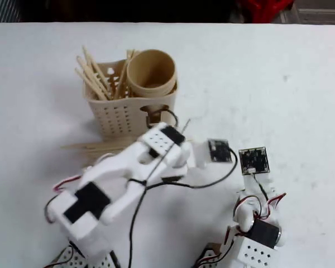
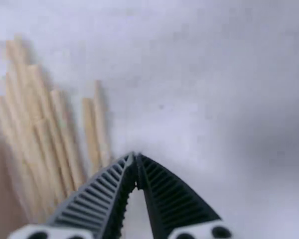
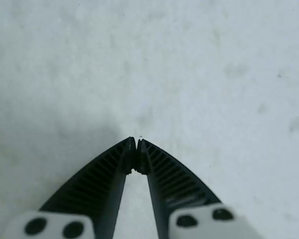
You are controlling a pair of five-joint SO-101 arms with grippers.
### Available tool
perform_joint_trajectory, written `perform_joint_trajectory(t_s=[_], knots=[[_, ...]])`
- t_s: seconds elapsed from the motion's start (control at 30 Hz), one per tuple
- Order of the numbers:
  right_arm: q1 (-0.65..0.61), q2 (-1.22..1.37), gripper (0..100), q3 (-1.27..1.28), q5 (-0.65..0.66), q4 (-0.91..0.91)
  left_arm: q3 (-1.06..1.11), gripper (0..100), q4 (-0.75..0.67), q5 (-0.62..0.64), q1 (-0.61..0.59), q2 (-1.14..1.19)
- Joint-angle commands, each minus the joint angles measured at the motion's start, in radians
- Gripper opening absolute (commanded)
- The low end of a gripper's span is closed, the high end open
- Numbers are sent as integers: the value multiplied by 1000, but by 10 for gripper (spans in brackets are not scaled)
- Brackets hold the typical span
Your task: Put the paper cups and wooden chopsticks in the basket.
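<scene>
- The paper cups point(image 1: 151, 71) sit inside the basket point(image 1: 120, 117) at its right side. A bundle of wooden chopsticks point(image 1: 95, 75) leans out of its left side.
- The loose chopsticks point(image 1: 92, 148) lie flat on the table point(image 1: 279, 72), just in front of the basket and not yet in it.
- The left gripper point(image 2: 135, 162) hangs just beside those sticks, with its jaws closed tip to tip and nothing between them.
- The right gripper point(image 3: 136, 149) is also pinched closed and empty. It is over bare table, well apart from the basket, and its arm is folded at the near right.
- To my eye the cups are done, and the step in hand is gathering the sticks on the table.
- I'd say the next move calls for the left jaws to open and shift sideways over the sticks. They would then close across them, lift, and tip them into the basket.
- From above, the left arm covers part of the loose sticks, so I can't count them.
- I can't tell whether the basket holds 1 cup or a nested stack.
- From the left wrist the sticks are blurred and run off the edge.
</scene>
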Motion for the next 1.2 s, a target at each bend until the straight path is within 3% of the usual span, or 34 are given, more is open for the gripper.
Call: perform_joint_trajectory(t_s=[0.0, 0.2, 0.5, 0.63, 1.17], knots=[[-4, -8, 18, 6, -11, -15, 80, 27, -129, 2, -84, -196], [-4, -8, 18, 6, -11, -15, 178, 134, -252, 3, -170, -209], [-4, -8, 18, 6, -11, -15, 18, 142, -147, -6, -168, 10], [-4, -8, 18, 6, -11, -15, -68, 138, -68, -8, -160, 105], [-4, -8, 18, 6, -11, -15, -72, 23, 31, -9, -35, 108]])
